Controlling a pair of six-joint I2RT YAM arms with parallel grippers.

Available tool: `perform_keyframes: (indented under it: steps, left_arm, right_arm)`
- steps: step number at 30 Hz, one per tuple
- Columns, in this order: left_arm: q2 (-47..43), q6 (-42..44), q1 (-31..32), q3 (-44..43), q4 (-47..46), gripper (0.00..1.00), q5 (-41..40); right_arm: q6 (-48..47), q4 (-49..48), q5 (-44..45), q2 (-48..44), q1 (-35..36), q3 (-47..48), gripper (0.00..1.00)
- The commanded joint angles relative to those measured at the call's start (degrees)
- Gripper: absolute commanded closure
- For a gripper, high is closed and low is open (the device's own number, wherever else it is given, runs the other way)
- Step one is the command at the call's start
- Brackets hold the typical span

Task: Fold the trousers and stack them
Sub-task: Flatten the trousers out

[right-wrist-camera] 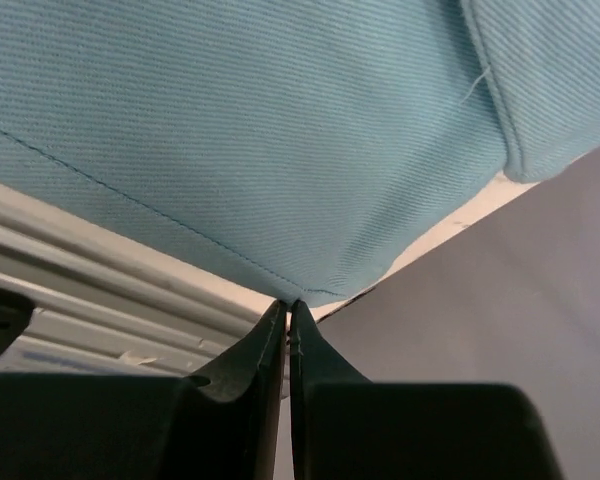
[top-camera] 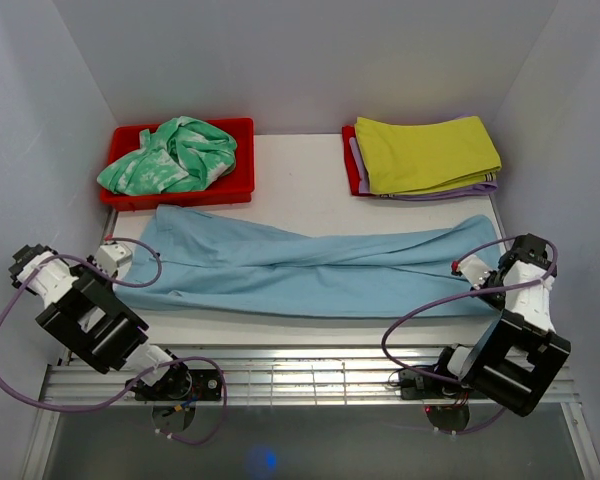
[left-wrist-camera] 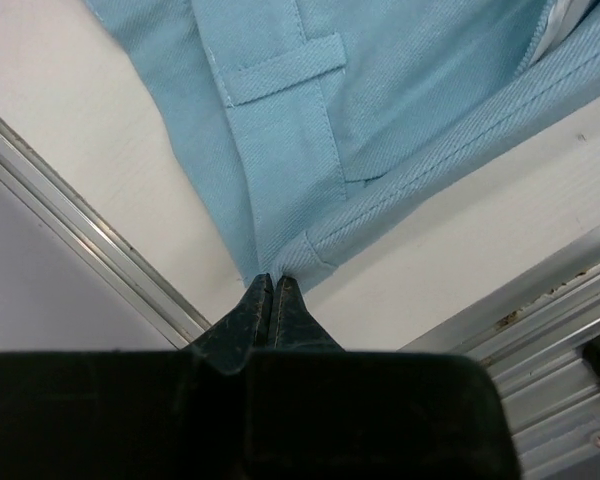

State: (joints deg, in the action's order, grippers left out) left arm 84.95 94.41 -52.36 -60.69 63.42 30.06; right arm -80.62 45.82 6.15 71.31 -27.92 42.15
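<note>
Across the tabletop (top-camera: 300, 190), from above, the trousers (top-camera: 310, 265) lie full length, no fold yet made; a folded stack (top-camera: 425, 155) sits at the back right. The left wrist view shows the left hand (left-wrist-camera: 273, 288) pinching the waistband (left-wrist-camera: 280, 150) corner; the right wrist view shows the right hand (right-wrist-camera: 288, 312) pinching a hem (right-wrist-camera: 180, 225) corner.

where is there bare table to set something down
Bare table between the red tray and the yellow stack, and a thin strip between the trousers and the front rail. Back corners and the middle are crowded.
</note>
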Motion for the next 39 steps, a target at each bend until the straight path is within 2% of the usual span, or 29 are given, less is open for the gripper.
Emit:
perform_keyframes:
  steps: [1,4,5,6,7,8,9,10,11,12,14,15,16,18,20,21,22,23,25,27,30,34,39]
  left_arm:
    - [-3.3,10.2,-3.0,1.9,-0.1,1.0,-3.5]
    - [-4.5,15.1,-4.8,6.0,-0.3,1.0,-6.8]
    - [-4.7,15.6,-4.9,6.7,-0.2,1.0,-7.5]
    - [-5.0,16.4,-4.9,7.6,0.6,1.0,-8.6]
    - [-5.4,16.9,-4.9,8.2,1.2,0.99,-9.0]
    - [-5.9,17.1,-4.9,8.2,1.5,0.93,-9.1]
    - [-6.7,17.2,-4.9,8.1,1.8,0.86,-8.9]
    - [-7.6,16.9,-4.9,7.8,2.3,0.71,-7.3]
    - [-9.2,16.5,-5.0,6.9,2.8,0.65,-5.8]
    - [-9.4,15.8,-5.0,5.6,3.6,0.57,-4.0]
    - [-8.6,13.5,-5.0,-0.5,8.5,0.36,2.2]
    - [-7.7,13.1,-5.0,-3.1,12.4,0.35,4.2]
    - [-6.8,12.3,-4.9,-8.2,14.1,0.35,6.2]
    - [-3.4,8.3,-4.7,-12.8,16.8,0.33,12.1]
    - [-1.4,3.1,-2.5,-17.6,16.8,0.32,15.0]
    - [-0.1,-3.1,-1.4,-18.8,16.2,0.31,17.5]
    - [2.0,-8.6,1.5,-19.8,12.2,0.31,18.2]
    - [3.3,-19.7,3.1,-21.3,9.6,0.31,18.7]
    - [6.8,-30.4,7.4,-22.3,2.7,0.31,19.9]
    - [9.0,-43.7,9.9,-22.9,-3.3,0.28,21.0]
    - [13.0,-58.2,14.0,-22.1,-11.7,0.28,20.7]
    - [17.5,-69.5,18.2,-20.6,-20.2,0.28,17.1]
    - [21.7,-76.8,19.4,-20.2,-26.6,0.28,12.2]
  right_arm:
    - [-18.3,10.3,3.5,-5.1,-5.1,-3.9,0.92]
    - [-20.3,9.0,4.7,-6.4,-6.0,-7.7,0.92]
    - [-20.0,8.1,4.7,-6.4,-6.0,-8.9,0.89]
    - [-19.8,6.7,5.0,-6.1,-6.0,-9.5,0.75]
    - [-19.8,6.5,5.2,-5.8,-6.0,-9.2,0.65]
    - [-19.5,6.6,5.3,-5.6,-6.0,-8.6,0.53]
    - [-18.9,6.8,4.9,-5.3,-6.0,-7.4,0.41]
    - [-18.4,7.3,3.1,-4.6,-6.0,-5.6,0.32]
    - [-17.5,9.4,1.9,-4.2,-6.0,-1.2,0.13]
    - [-16.9,10.6,0.6,-3.5,-6.0,1.6,0.02]
    - [-14.7,13.4,-3.2,-0.7,-6.0,7.3,0.02]
    - [-13.9,16.7,-5.5,1.9,-6.0,13.5,0.02]
    - [-13.1,18.8,-7.4,3.4,-6.0,16.7,0.02]
    - [-10.7,22.2,-10.7,6.4,-6.0,22.9,0.02]
    - [-6.3,25.4,-15.6,10.7,-5.7,31.2,0.03]
    - [-4.3,25.3,-16.9,12.1,-5.4,33.3,0.04]
    - [-0.5,24.8,-18.4,14.8,-4.4,36.9,0.04]
    - [1.6,24.0,-18.7,16.0,-3.7,38.2,0.07]
    - [6.8,21.2,-19.0,18.7,-1.5,39.8,0.09]
    - [8.9,16.4,-17.0,20.1,1.4,39.6,0.12]
    - [9.8,8.0,-12.2,20.6,5.8,35.6,0.13]
    - [10.4,-1.7,-6.9,23.6,10.0,31.9,0.14]
    - [11.4,-6.9,-4.3,30.5,11.0,36.9,0.14]
